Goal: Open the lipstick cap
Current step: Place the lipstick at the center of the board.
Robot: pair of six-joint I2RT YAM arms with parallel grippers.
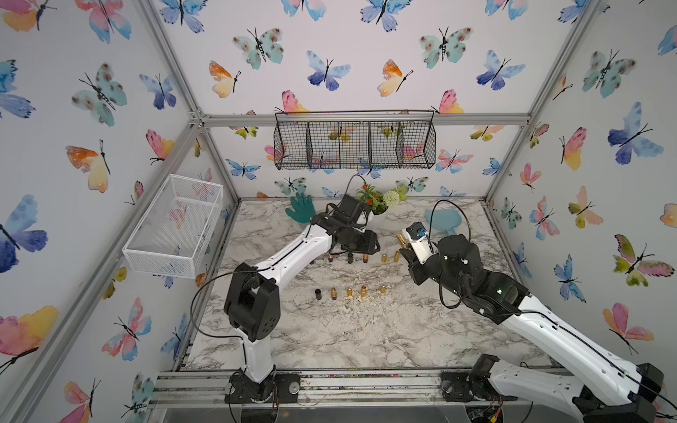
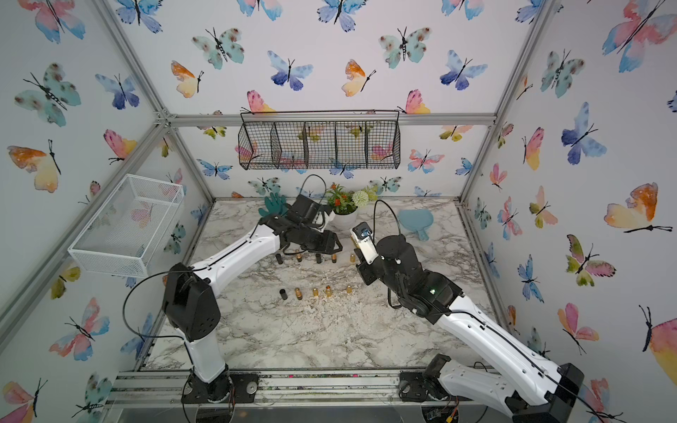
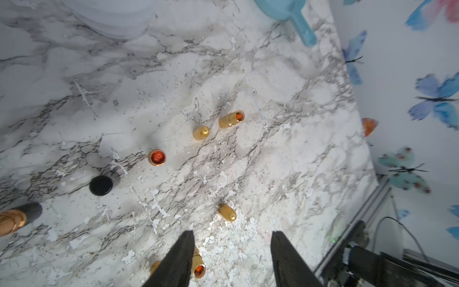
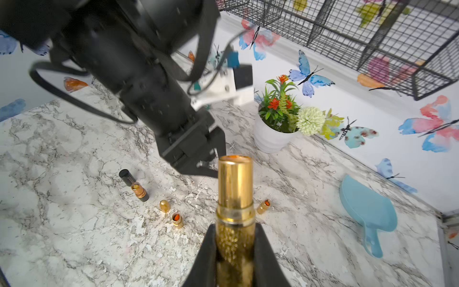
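Observation:
My right gripper is shut on the lower part of a gold lipstick. The tube stands bare, with orange showing at its top and no cap on it. In both top views this lipstick is held above the table, right of centre. My left gripper hangs open over the marble with nothing between its fingers. It hovers above the front row. A gold cap stands just beyond its fingertips. An uncapped gold lipstick stands beside one finger.
Two rows of small lipsticks and caps stand mid-table: a back row and a front row, gold, copper and black. A potted plant, a blue scoop and a teal glove lie at the back.

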